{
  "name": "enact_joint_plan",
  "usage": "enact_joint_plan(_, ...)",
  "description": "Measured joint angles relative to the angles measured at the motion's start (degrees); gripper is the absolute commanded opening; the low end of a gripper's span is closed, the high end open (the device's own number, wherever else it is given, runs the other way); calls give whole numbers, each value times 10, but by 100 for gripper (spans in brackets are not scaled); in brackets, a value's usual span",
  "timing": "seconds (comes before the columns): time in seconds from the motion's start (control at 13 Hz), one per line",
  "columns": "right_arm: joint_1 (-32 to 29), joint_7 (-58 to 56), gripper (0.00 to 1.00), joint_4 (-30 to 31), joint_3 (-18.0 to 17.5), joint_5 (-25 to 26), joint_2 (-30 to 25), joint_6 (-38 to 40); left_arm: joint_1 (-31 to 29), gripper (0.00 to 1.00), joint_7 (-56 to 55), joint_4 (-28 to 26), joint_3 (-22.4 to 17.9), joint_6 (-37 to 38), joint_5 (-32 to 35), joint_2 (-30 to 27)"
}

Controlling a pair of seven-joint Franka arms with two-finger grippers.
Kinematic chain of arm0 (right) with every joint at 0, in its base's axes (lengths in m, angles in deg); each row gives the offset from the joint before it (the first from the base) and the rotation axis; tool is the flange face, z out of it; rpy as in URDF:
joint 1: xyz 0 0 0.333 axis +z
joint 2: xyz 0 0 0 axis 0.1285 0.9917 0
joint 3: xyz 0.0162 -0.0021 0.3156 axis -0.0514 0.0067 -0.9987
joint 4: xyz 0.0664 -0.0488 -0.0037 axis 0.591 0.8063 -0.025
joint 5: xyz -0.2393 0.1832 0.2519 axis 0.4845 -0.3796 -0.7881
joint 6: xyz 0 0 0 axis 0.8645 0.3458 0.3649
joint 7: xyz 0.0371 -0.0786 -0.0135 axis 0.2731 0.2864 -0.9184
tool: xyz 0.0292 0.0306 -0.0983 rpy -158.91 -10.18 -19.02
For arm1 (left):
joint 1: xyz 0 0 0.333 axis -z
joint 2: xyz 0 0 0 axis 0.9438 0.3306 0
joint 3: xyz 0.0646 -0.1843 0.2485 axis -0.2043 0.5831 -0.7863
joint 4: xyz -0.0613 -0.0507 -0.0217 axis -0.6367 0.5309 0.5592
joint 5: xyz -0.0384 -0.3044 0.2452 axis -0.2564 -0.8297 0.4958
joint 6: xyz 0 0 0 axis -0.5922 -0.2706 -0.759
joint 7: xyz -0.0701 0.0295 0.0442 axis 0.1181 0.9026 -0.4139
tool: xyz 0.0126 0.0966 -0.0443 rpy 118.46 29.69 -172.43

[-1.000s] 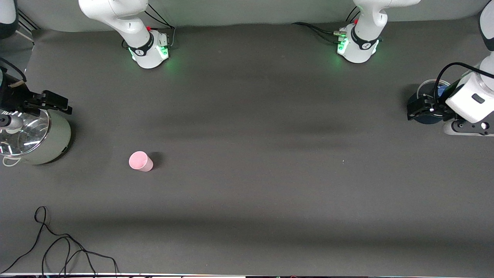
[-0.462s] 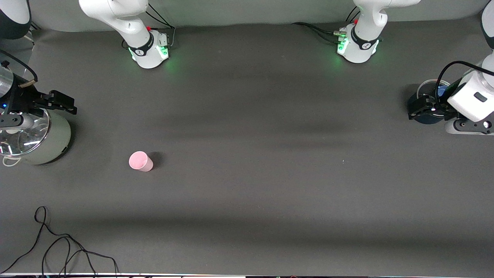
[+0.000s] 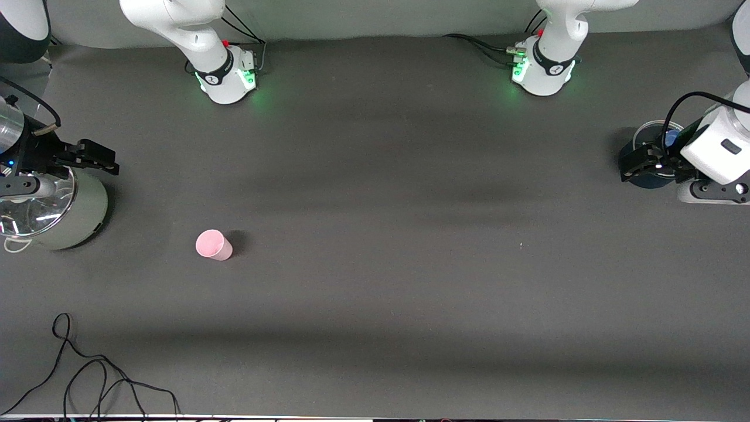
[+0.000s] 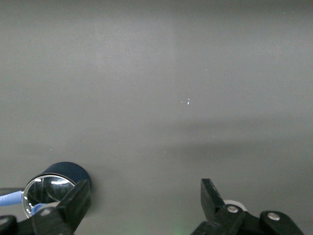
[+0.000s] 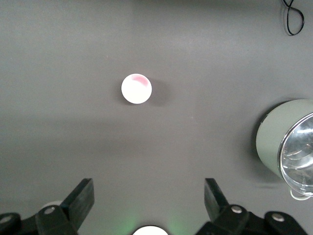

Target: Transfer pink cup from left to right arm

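Front view: pink cup (image 3: 213,244) stands alone on the table toward the right arm's end; right gripper (image 3: 96,157) over the pot (image 3: 76,217). Wrist views: left gripper (image 4: 144,203) beside the blue jar (image 4: 63,176), both grippers wide open, so either before pickup or after handover

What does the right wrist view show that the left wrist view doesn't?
Only the right wrist view: the pink cup standing alone on the table, the pale green pot with its shiny lid, and a loop of black cable. Only the left wrist view: a dark blue container with a reflective top. Shared: the dark mat, and each arm's own open gripper, the right gripper and the left gripper.
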Motion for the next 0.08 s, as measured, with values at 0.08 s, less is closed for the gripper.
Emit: enact_joint_plan(0.08,0,0,100,0,0,0,0,0,0,100,0,2,0,0,0,0)
